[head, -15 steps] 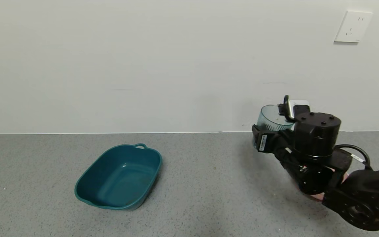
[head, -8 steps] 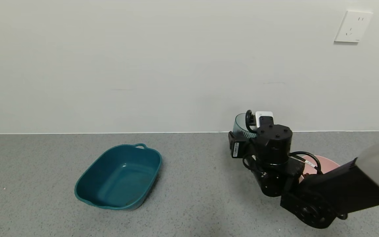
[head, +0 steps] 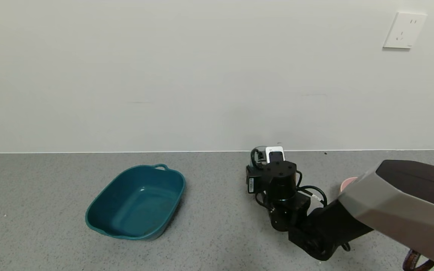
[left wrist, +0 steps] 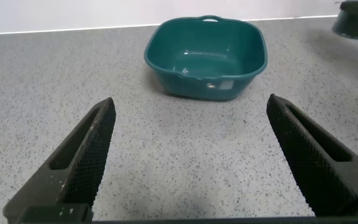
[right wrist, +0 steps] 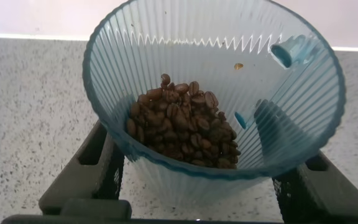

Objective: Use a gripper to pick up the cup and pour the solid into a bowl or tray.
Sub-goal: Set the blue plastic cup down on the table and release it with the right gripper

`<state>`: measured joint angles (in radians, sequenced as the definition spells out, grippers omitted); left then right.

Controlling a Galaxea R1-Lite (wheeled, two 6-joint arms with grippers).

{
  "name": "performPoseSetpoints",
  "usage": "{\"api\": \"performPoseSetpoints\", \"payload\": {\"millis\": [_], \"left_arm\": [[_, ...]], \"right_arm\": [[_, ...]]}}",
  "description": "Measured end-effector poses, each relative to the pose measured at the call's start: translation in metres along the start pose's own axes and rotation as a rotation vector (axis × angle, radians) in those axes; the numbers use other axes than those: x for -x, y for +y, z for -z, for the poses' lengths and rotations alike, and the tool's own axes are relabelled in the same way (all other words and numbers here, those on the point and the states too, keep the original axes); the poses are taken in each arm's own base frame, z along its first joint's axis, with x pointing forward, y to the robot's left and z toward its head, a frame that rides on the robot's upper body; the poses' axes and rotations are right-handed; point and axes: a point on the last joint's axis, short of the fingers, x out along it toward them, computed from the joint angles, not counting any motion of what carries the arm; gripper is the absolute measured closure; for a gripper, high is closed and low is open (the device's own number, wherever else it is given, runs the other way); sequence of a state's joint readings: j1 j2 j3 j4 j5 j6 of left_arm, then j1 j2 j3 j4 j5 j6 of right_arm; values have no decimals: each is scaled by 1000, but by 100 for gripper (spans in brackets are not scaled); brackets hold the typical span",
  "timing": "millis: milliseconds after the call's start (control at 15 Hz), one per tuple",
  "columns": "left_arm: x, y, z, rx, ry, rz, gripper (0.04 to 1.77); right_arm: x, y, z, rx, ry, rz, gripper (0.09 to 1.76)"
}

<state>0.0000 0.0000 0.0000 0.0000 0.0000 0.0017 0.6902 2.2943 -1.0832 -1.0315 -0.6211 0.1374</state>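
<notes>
My right gripper [head: 259, 162] reaches out low over the counter near the back wall. It is shut on the ribbed blue-grey cup [right wrist: 216, 93], one finger on each side of its lower wall. The cup stands upright, and only a sliver of it [head: 261, 150] shows past the wrist in the head view. The brown solid [right wrist: 182, 121] lies heaped in the cup's bottom. A small part of the pink bowl [head: 347, 183] shows to the right, behind my right arm. My left gripper [left wrist: 191, 162] is open and empty above the counter, facing the teal tub.
A dark teal rectangular tub [head: 138, 201] stands empty on the grey counter at the left; it also shows in the left wrist view [left wrist: 207, 56]. A white wall with a socket [head: 404, 30] runs behind the counter.
My right arm has carried the cup leftward and down, away from the pink bowl, towards the counter by the wall. The solid is still in the cup.
</notes>
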Motion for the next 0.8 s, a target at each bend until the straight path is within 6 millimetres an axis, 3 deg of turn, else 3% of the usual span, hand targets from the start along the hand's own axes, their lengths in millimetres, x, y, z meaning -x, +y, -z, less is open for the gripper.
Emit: {"api": "performPoseSetpoints", "payload": {"millis": [400, 800], "left_arm": [[0, 0, 0, 0, 0, 0, 6], [0, 0, 0, 0, 0, 0, 6]], "right_arm": [[-9, 16, 24, 21, 21, -19, 50], [-12, 20, 30, 44, 14, -26, 50]]}}
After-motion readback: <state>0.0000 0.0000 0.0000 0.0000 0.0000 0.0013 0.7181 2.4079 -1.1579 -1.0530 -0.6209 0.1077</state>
